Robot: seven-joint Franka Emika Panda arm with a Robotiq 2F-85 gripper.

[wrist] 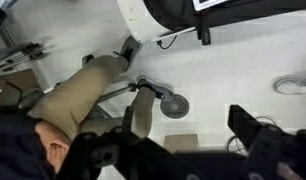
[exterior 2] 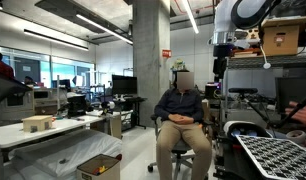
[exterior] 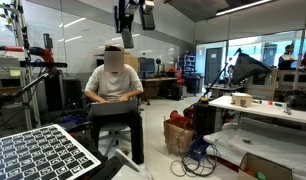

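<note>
My gripper (exterior: 133, 14) hangs high in the air, above and just beside a seated person (exterior: 114, 85). In an exterior view it (exterior 2: 221, 62) is up above the person (exterior 2: 181, 112). In the wrist view the two dark fingers (wrist: 178, 142) stand wide apart with nothing between them. They look down on the person's tan trouser legs (wrist: 88, 90) and a round floor drain (wrist: 175, 105). The gripper touches nothing.
A black-and-white checkered board (exterior: 38, 155) lies near the arm's base and shows in both exterior views (exterior 2: 278, 155). A white table (exterior 2: 33, 135) carries a small box. A cardboard box (exterior 2: 98, 165) stands on the floor. A brown bag (exterior: 178, 135) sits beside the person.
</note>
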